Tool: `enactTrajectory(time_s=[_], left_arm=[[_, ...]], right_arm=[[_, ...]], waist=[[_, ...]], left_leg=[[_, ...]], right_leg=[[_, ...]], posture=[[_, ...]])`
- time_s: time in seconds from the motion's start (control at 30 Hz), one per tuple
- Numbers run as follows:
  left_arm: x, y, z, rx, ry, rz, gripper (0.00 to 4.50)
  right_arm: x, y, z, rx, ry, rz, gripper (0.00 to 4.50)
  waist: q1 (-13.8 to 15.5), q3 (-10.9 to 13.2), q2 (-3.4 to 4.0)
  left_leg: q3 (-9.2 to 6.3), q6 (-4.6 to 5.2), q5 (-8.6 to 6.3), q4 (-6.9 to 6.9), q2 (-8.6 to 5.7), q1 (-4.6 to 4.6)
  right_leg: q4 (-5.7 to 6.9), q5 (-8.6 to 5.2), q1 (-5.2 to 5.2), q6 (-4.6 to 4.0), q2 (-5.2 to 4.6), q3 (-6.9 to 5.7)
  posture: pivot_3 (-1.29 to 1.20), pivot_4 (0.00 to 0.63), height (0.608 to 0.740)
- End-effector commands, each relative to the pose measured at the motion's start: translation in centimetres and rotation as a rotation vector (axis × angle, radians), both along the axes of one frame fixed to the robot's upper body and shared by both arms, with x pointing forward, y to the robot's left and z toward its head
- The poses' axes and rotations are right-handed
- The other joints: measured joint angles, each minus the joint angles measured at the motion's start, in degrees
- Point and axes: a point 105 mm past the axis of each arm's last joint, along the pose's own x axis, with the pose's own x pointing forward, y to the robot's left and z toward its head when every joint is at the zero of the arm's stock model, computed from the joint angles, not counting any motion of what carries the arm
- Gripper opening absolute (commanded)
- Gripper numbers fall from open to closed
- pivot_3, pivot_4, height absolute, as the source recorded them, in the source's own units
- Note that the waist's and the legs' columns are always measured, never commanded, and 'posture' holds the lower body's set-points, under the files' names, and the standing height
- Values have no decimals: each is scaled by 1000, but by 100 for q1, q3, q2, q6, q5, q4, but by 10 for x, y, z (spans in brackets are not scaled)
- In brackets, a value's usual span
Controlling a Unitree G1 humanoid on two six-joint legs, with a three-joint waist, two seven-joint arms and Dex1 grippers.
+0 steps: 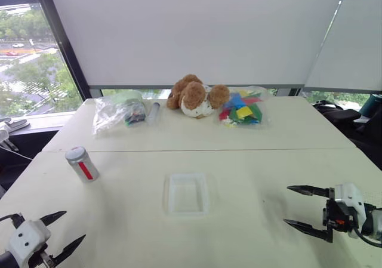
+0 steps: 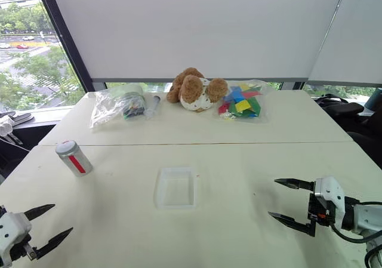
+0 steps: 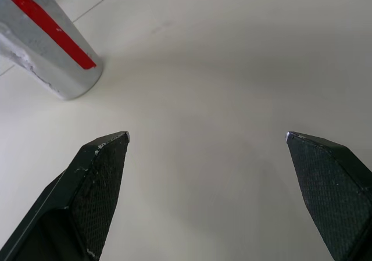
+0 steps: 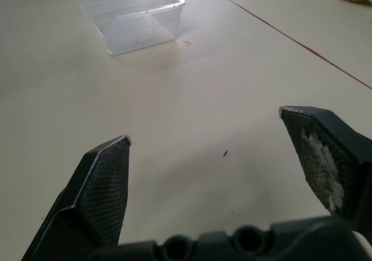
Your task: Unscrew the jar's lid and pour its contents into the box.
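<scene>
The silvery jar with a red strip label stands upright on the left of the table, its grey lid on top. The contents are hidden inside. The translucent white box lies in the table's middle and looks empty. My left gripper hovers open near the front left corner, well short of the jar. Over at the front right, my right gripper is open too, pointing toward the box with a wide gap of table between them.
Along the far side of the table lie a clear bag of items, a brown plush toy and a clear bag of coloured pieces. A dark bag sits beyond the right edge.
</scene>
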Motion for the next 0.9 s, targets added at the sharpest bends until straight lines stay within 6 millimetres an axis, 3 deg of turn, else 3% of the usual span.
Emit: enactTrajectory(time_s=[0.03, 0.13, 0.27, 0.43, 0.53, 0.63, 0.9], left_arm=[[1, 3, 13, -12, -64, 39, 4453], [1, 7, 19, -69, -93, 111, 4453], [-12, 29, 32, -295, -226, 390, 4453], [-45, 54, 17, -413, -348, 765, 4453], [-49, 42, 5, -440, -335, 824, 4453], [-38, 27, 4, -499, -314, 856, 4453], [25, -28, 29, -463, -372, 820, 4453]], right_arm=[[5, 7, 6, 26, -39, 20, 4500], [12, 22, 14, 95, -77, 53, 4500], [29, 74, 49, 329, -270, 149, 4500], [38, 115, 78, 508, -271, 266, 4500], [41, 128, 83, 497, -298, 319, 4500], [42, 133, 81, 470, -294, 352, 4500], [46, 130, 76, 422, -278, 354, 4500]], waist=[[-1, 0, 0], [2, 1, -1], [-104, 5, -7], [-103, 7, -8], [-48, 6, -20], [60, 4, -24], [154, 1, -23]], left_leg=[[0, 0, 0, 1, 0, 0], [0, 0, 0, 4, 0, 1], [-1, 0, 0, 5, 8, 2], [-4, -1, 0, 5, 7, 0], [-2, -2, -1, 12, 1, -1], [-4, -3, -1, 24, 0, -1], [2, -3, 0, 28, -1, 0]], right_leg=[[0, 1, 0, 1, 0, 0], [1, 3, 3, 5, 1, 0], [6, 6, -1, 9, 6, 2], [5, 8, -2, 14, 8, 1], [0, 17, 2, 27, 9, 1], [-3, 20, 12, 24, 16, 0], [-2, 28, 12, 26, 29, -2]], posture=[[0, 150, 740], [0, 150, 740], [0, 150, 740], [0, 150, 740], [0, 150, 740], [0, 150, 740], [0, 150, 740]])
